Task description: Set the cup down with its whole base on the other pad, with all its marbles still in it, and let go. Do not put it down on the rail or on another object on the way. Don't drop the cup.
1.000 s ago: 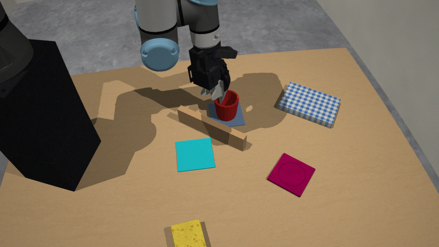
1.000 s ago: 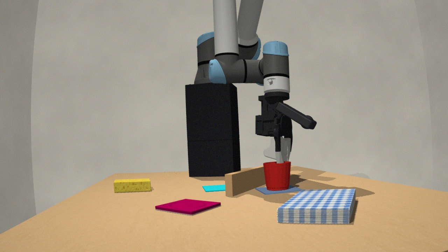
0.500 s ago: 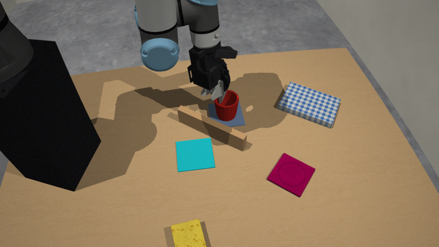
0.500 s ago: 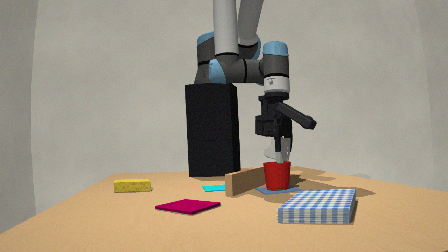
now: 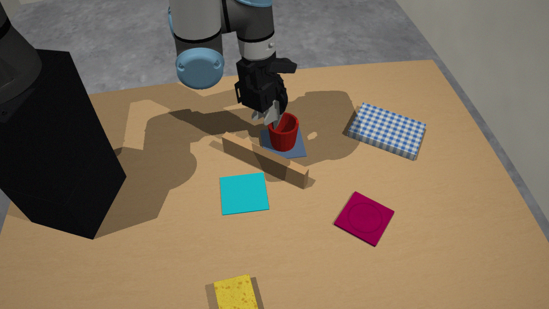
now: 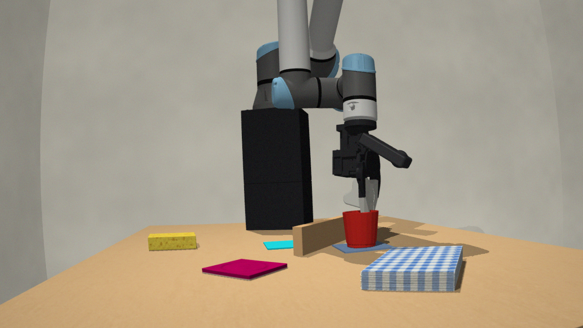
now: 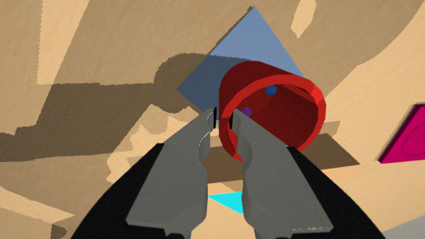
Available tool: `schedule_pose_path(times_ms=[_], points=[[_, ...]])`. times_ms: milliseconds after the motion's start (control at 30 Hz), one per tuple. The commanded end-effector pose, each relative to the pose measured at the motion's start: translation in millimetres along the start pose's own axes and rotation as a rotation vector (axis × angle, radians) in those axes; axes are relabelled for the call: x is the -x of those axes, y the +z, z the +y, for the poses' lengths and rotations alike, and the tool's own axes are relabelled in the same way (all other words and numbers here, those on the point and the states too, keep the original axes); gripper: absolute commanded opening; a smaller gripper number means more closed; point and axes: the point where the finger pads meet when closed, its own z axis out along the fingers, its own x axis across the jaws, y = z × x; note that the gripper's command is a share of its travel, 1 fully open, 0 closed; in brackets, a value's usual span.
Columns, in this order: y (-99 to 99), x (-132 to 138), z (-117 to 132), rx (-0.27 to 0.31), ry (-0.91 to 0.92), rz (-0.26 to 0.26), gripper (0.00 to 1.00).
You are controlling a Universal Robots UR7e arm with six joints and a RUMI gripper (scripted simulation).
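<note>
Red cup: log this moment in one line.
red cup upright on blue pad | gripper astride cup wall, grip unclear | two marbles visible inside
</note>
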Motion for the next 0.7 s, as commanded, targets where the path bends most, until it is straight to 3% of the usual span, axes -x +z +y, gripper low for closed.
schedule_pose_path(times_ms=[0, 667], points=[[-0.5, -0.4, -0.4, -0.001, 0.000, 0.001, 0.06], [-0.5, -0.4, -0.4, -0.001, 0.000, 0.001, 0.04]])
